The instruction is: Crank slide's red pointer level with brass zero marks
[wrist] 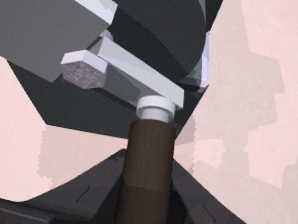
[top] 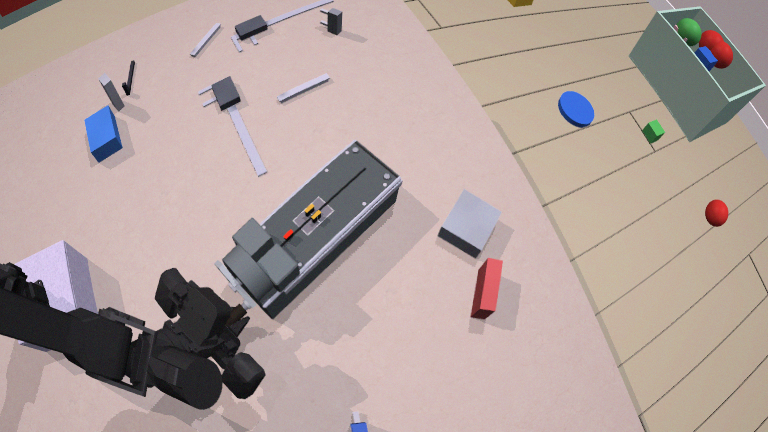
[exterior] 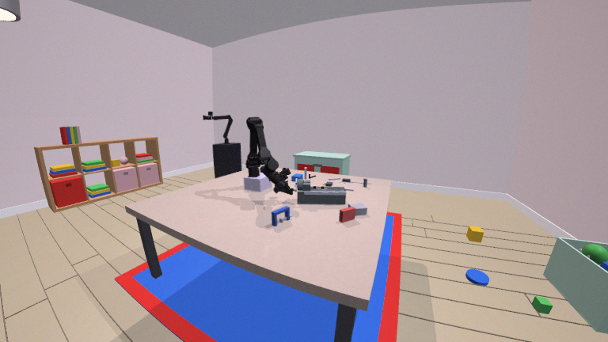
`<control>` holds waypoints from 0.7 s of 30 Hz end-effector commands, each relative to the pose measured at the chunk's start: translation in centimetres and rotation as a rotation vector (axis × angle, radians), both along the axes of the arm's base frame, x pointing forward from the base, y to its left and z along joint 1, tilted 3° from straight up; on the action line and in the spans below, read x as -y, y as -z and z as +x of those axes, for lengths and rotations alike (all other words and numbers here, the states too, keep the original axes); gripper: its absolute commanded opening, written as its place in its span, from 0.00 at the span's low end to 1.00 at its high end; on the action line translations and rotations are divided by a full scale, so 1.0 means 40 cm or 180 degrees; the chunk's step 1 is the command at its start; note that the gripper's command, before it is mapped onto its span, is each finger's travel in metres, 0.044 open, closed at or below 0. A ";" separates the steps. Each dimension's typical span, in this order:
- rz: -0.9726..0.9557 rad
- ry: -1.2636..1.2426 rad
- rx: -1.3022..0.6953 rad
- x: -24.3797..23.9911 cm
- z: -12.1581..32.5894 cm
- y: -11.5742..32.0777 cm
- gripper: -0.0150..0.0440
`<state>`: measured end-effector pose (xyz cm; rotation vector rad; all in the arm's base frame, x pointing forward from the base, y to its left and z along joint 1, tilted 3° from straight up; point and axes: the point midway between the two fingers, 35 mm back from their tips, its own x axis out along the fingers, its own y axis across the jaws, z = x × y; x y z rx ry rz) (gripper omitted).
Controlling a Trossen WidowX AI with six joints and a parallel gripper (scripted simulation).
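Your black parallel-jaw gripper [top: 240,318] [exterior: 291,191] [wrist: 145,161] was pinching the dark brown cylindrical handle [top: 236,314] [wrist: 148,165] of the pale metal crank [top: 232,276] [wrist: 142,72], at the drum end of the long dark grey machine [top: 330,198] [exterior: 321,196]. On the machine's top, the small red pointer [top: 288,234] sat in the slot between the drum housing and the two brass zero marks [top: 309,209] [top: 316,216], short of level with them. Beyond the machine's far end from the crank, to one side, you had a grey block [top: 469,221] [exterior: 358,208], with a red oblong block [top: 487,288] [exterior: 347,214] just beside that one. A lavender block [top: 59,274] [exterior: 256,183] stood on the crank side of the machine, under the arm.
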<state>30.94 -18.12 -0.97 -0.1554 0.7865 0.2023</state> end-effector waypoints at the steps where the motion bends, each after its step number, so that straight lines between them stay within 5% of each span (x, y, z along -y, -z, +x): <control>1: 0.0024 0.0000 -0.0070 -0.013 -0.003 0.020 0.25; 21: 0.0024 0.0000 -0.0070 -0.019 -0.004 0.026 0.25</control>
